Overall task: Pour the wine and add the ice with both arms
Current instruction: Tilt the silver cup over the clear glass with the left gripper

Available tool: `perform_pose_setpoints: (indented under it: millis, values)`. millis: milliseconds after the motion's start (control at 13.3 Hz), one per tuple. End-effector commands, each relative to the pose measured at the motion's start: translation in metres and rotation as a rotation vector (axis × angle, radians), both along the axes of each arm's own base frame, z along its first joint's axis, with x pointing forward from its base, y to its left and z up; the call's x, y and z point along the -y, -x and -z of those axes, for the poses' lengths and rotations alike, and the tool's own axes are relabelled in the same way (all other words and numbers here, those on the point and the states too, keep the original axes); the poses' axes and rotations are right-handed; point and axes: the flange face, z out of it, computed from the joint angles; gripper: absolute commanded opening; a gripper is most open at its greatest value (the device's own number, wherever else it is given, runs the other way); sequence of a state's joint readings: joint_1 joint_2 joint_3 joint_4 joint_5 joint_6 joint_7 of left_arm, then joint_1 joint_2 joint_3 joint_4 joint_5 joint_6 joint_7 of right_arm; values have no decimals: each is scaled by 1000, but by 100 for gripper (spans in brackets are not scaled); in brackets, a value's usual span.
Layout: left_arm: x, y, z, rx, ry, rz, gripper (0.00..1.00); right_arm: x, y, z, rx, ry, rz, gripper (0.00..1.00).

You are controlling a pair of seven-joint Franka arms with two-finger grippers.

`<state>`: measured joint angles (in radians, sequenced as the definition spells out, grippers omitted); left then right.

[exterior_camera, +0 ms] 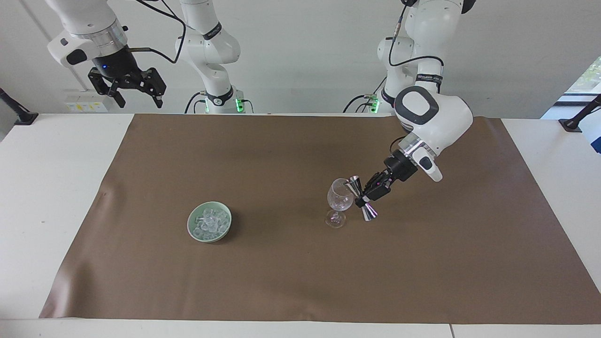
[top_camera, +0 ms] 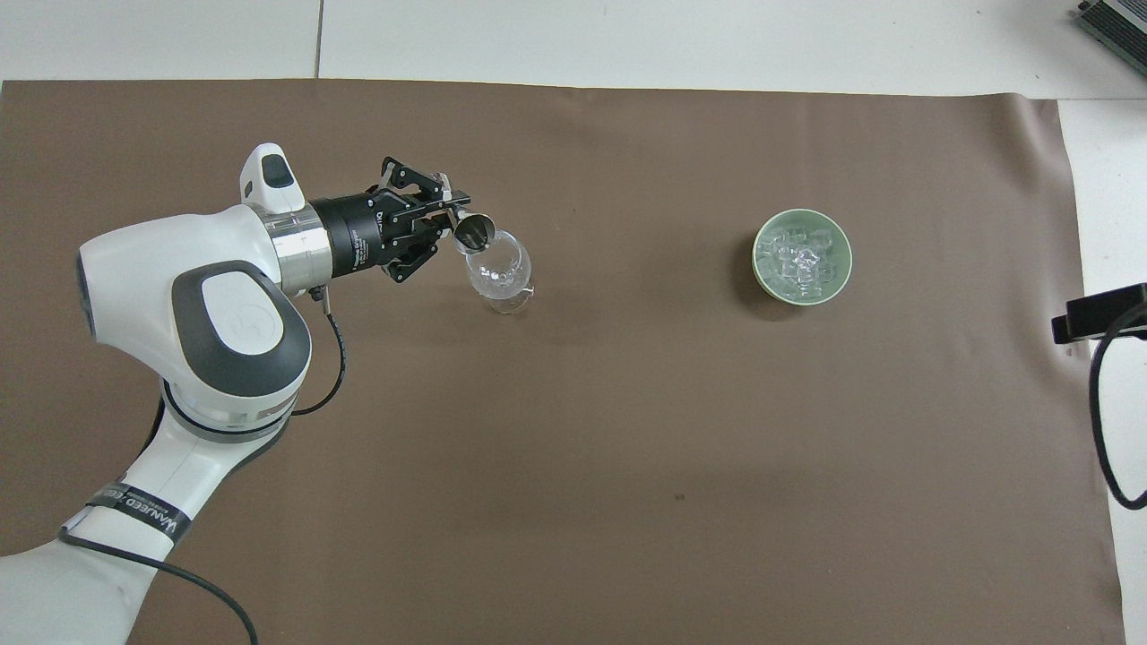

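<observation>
Left pincer (exterior_camera: 365,199) clenched on tilted metal jigger (exterior_camera: 360,197), its mouth at the wine glass (exterior_camera: 339,201) rim. Ice (exterior_camera: 209,222) in green bowl (exterior_camera: 193,231), well apart toward right arm's end. Right pincer (exterior_camera: 137,96) released, waiting raised. Forearm label (top_camera: 142,513) unreadable.

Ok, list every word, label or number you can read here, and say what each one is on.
White lettering on the black band around the left arm: too blurred to read.
White print on the left hand's black body: too small to read.
Nothing readable on the glass, bowl or jigger.
</observation>
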<state>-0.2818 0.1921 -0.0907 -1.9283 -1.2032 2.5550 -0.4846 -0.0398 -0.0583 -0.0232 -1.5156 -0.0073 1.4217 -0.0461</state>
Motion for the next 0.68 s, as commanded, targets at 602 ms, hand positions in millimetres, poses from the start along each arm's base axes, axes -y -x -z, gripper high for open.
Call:
perform_pose_setpoints:
  millis: [602]
  values:
    - [12, 12, -4, 93, -66, 10, 0, -1, 3, -2, 10, -10, 10, 100]
